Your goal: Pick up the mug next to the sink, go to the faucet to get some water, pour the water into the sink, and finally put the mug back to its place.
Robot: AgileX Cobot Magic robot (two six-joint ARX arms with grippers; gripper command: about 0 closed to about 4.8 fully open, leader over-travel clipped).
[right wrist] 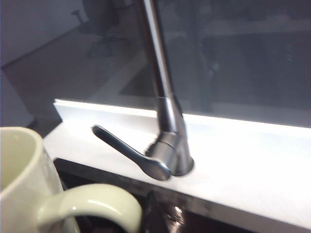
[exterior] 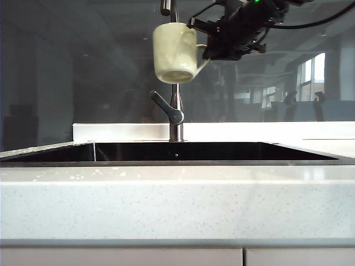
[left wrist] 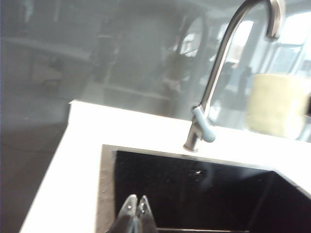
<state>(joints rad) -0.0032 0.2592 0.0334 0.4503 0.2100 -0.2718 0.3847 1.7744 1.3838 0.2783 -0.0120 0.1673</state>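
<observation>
The pale cream-green mug hangs high above the sink, just under the faucet spout, roughly upright. My right gripper is shut on its loop handle from the right side. In the right wrist view the mug and handle fill the near corner, with one dark finger beside the handle; the faucet and its grey lever stand behind. My left gripper is shut and empty over the sink's near-left corner. It faces the faucet and the blurred mug.
The light speckled stone counter runs along the front of the sink, with a white raised ledge behind it. A glass wall with reflections stands behind the faucet. The grey lever sticks out to the left near the faucet's base.
</observation>
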